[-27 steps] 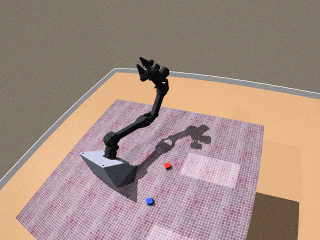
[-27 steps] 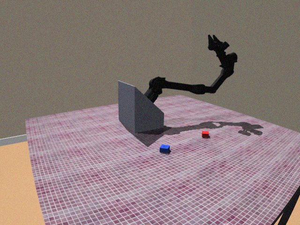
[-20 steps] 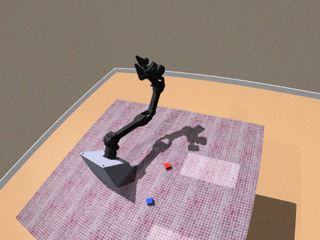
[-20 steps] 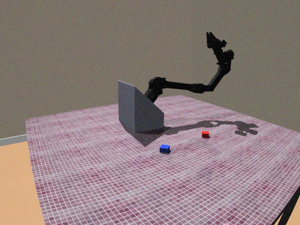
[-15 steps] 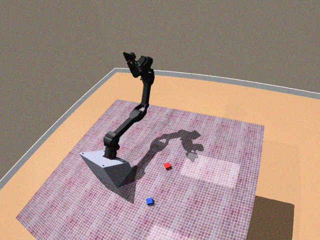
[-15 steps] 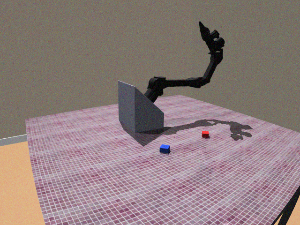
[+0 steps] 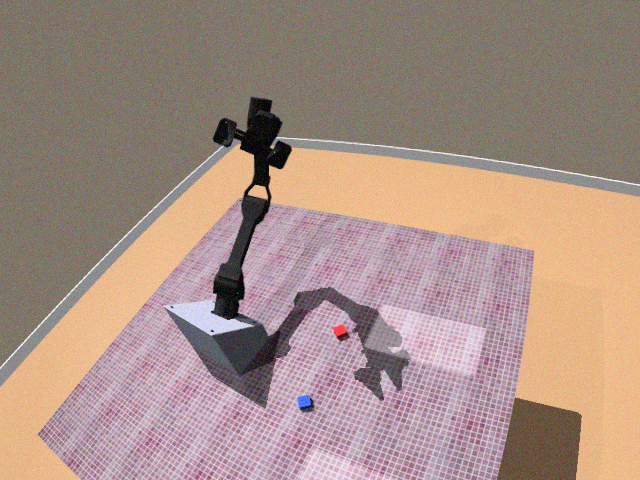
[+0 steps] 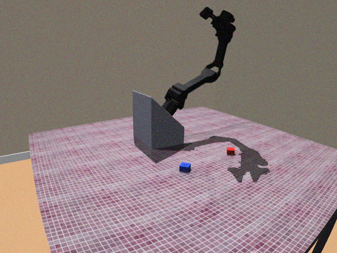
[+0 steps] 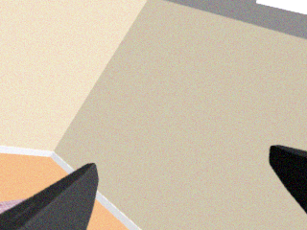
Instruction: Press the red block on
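The red block [image 7: 340,330] [image 8: 230,151] lies on the pink gridded surface [image 7: 155,403] [image 8: 108,204], beside the arm's shadow. The blue block [image 7: 304,401] [image 8: 185,167] lies apart from it, nearer the top and exterior views. My gripper [image 7: 253,143] [image 8: 217,15] [image 9: 183,162] is raised high above the surface, far from both blocks. Its fingers are wide open with nothing between them. The wrist view shows neither block.
The grey wedge-shaped base [image 7: 222,346] [image 8: 142,122] of the arm stands left of the blocks in the top and exterior views. The arm's shadow falls across the surface beside the red block. The wrist view shows walls and an orange floor [image 9: 29,172].
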